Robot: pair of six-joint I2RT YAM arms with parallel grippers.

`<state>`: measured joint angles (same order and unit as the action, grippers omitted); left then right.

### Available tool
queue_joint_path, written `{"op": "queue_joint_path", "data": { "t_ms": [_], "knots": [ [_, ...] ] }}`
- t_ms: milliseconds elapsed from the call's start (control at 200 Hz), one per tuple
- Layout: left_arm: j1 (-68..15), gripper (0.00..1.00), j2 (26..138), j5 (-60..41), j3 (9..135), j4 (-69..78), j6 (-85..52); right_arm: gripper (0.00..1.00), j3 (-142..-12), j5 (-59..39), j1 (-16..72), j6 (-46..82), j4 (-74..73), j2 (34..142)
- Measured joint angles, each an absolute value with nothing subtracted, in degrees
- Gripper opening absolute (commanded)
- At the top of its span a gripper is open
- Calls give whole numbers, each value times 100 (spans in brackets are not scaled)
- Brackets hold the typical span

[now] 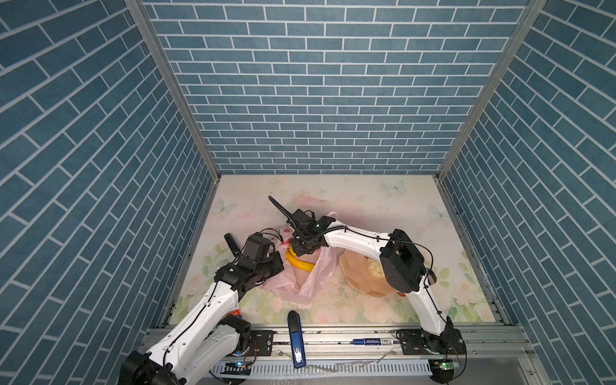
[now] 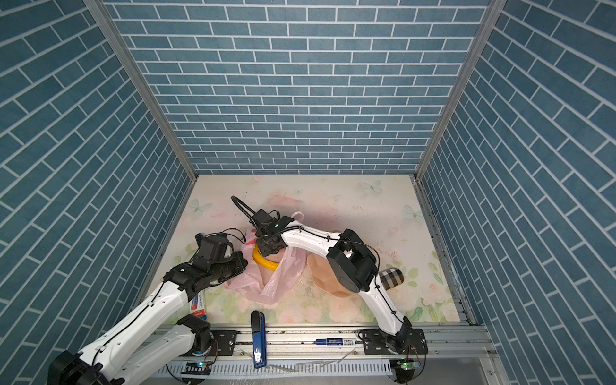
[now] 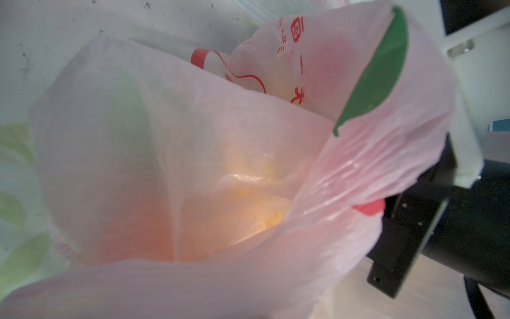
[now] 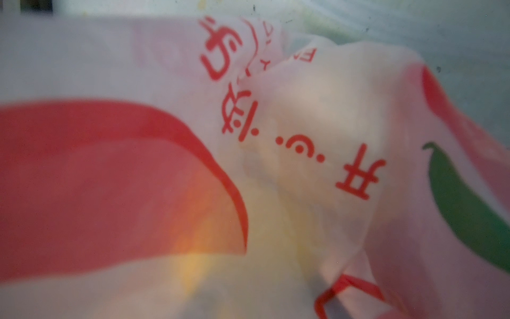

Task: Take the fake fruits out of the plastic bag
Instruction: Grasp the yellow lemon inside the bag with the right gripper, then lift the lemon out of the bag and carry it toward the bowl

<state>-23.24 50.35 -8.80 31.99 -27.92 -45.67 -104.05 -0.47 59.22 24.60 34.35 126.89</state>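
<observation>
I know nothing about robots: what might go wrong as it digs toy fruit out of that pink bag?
1. Film of the thin pink plastic bag fills the right wrist view, so the right tool, down by the yellow toy banana, may pinch film with fruit.
2. A lift could then drag the bag away from the shut left tool.
3. The right arm's elbow hangs over the peach scalloped plate and might bump it.

Thin, crinkled translucent plastic bag (image 1: 313,280) — glossy, smooth banana (image 1: 299,264) — matt, smooth-looking plate (image 1: 360,275).
</observation>
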Motion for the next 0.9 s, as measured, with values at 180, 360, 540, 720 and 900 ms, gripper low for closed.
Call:
{"op": "queue_joint_path", "data": {
  "t_ms": [180, 360, 540, 720, 900],
  "knots": [
    [-2324, 1, 5024, -858, 3199, -2790, -4567, 19, -10252, -75, 5918, 2414, 3586, 12401],
    [-2324, 1, 5059, -814, 3218, -2744, -4563, 17, -10171, -121, 5918, 2394, 3715, 11981],
    [-2324, 1, 5225, -749, 3328, -2687, -4552, 16, -10160, -200, 5931, 2346, 3979, 11609],
    [-2324, 1, 5529, -690, 3494, -2556, -4477, 15, -10160, -333, 5935, 2261, 4283, 11179],
    [-2324, 1, 5701, -690, 3566, -2421, -4436, 14, -10173, -403, 5937, 2233, 4484, 10770]
  ]
}}
